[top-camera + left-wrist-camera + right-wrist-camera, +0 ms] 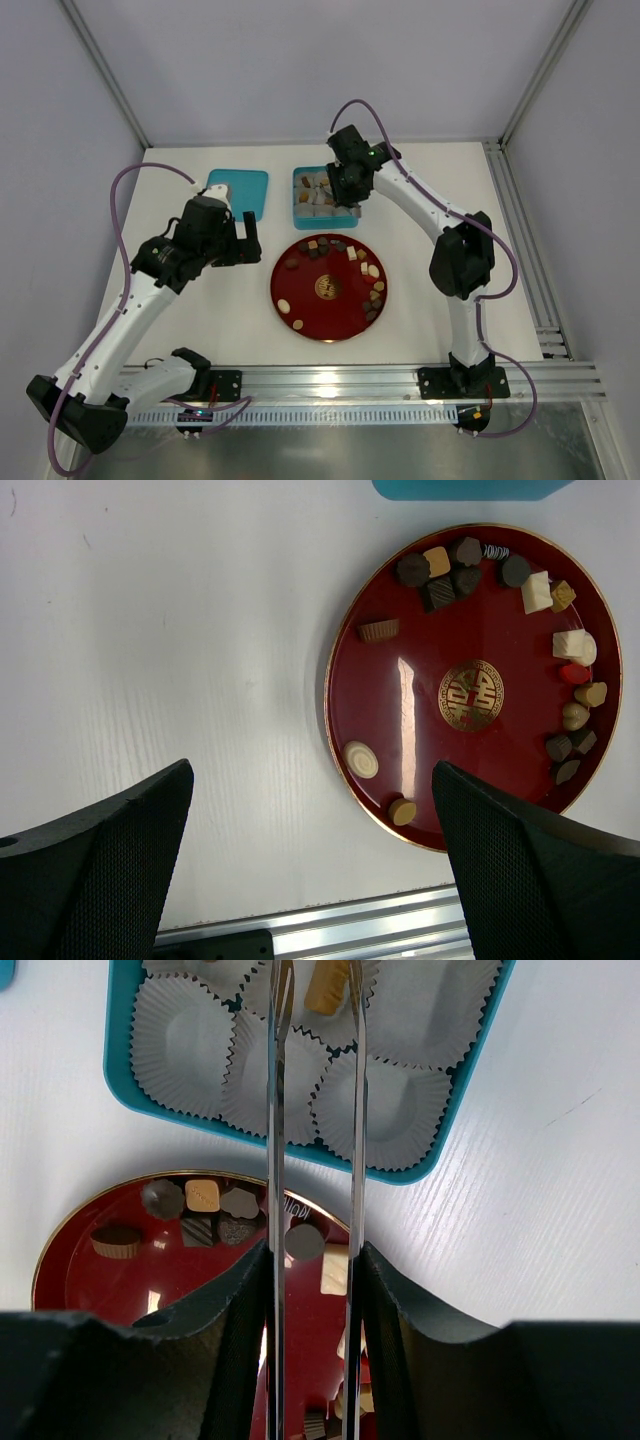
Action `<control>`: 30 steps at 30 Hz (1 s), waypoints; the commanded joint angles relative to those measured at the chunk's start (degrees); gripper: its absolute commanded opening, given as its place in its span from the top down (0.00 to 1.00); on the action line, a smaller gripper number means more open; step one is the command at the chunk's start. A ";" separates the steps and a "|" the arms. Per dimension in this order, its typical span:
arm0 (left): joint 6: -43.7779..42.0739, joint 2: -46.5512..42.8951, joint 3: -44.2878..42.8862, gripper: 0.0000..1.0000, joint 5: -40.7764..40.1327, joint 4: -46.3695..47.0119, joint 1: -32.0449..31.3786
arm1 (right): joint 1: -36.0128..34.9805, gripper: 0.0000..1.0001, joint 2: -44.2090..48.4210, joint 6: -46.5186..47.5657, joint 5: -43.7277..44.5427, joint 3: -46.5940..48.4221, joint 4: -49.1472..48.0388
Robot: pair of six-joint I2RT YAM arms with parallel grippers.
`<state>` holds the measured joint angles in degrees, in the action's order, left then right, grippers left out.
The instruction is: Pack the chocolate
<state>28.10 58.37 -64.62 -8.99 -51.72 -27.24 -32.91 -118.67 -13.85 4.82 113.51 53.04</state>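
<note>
While hanging over the teal tray (461,1070) at the top of the right wrist view, clamps a pair of metal tweezers (275,1110) in the right gripper (313,1260), with black fingers pressed against both thin arms. Reaches with the tweezer tips to the upper edge of that frame, above white crinkled paper cups (180,1045) packed side by side in the tray. Shows a light-brown chocolate piece (327,985) between those tips, over a cup at top centre, close against the right-hand arm and slightly apart from the left-hand one; cannot tell whether pinched or lying free.

Holds the left gripper (312,768) spread wide and gripping nothing above the white table (150,630), left of centre in the top view, beside the plate.

Finds the other chocolates (537,592) on the red round plate (400,710) at centre frame of the top view, just below the tray: dark, light-brown and cream pieces strung along the upper and right rim, plus a few singles toward the left and lower edge, all around a gold emblem (473,694).

Has the teal lid (238,190) flat on the table, upper left of the plate, left of the tray and apart from it.
</note>
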 commanded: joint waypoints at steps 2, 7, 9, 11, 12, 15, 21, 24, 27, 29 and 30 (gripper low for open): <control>0.20 -0.36 -0.77 0.00 -0.23 1.01 0.26 | -0.49 0.58 0.98 0.49 1.33 4.25 -0.13; 0.20 -0.27 -1.03 0.00 -0.32 1.10 0.26 | -0.58 0.58 4.22 0.31 1.68 4.88 1.36; 0.20 -0.27 -1.12 0.00 -0.24 1.10 0.26 | -0.67 0.58 5.81 -0.13 1.60 3.56 1.63; 0.20 -0.27 -1.21 0.00 -0.23 1.10 0.18 | -1.10 0.58 9.23 -0.48 1.33 0.85 1.37; 0.20 -0.27 -1.30 0.00 -0.15 1.10 0.26 | -1.28 0.58 10.64 -0.57 1.33 -0.21 1.37; 0.29 -0.27 -1.65 0.00 -0.15 1.18 0.26 | -2.86 0.58 16.09 -1.09 1.42 -5.83 0.84; 0.38 -0.27 -1.83 0.00 -0.15 1.01 0.26 | -9.26 0.58 25.58 -2.93 3.61 -17.35 0.49; 0.47 -0.10 -1.91 0.00 0.03 1.10 0.26 | -13.39 0.58 27.61 -3.73 3.79 -20.87 0.84; 0.64 -0.01 -2.00 0.00 0.12 1.10 0.26 | -16.21 0.58 29.20 -4.17 3.09 -23.42 0.67; 0.56 0.16 -1.91 0.00 0.03 1.10 0.26 | -18.50 0.58 29.73 -3.30 1.87 -25.17 -0.47; 0.64 0.17 -1.91 0.00 0.12 1.19 0.26 | -18.86 0.57 29.55 -2.77 1.51 -25.44 -1.09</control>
<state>28.29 58.39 -64.66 -8.97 -51.70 -27.24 -50.30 -90.72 -16.84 7.07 89.43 54.43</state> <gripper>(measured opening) 0.996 0.422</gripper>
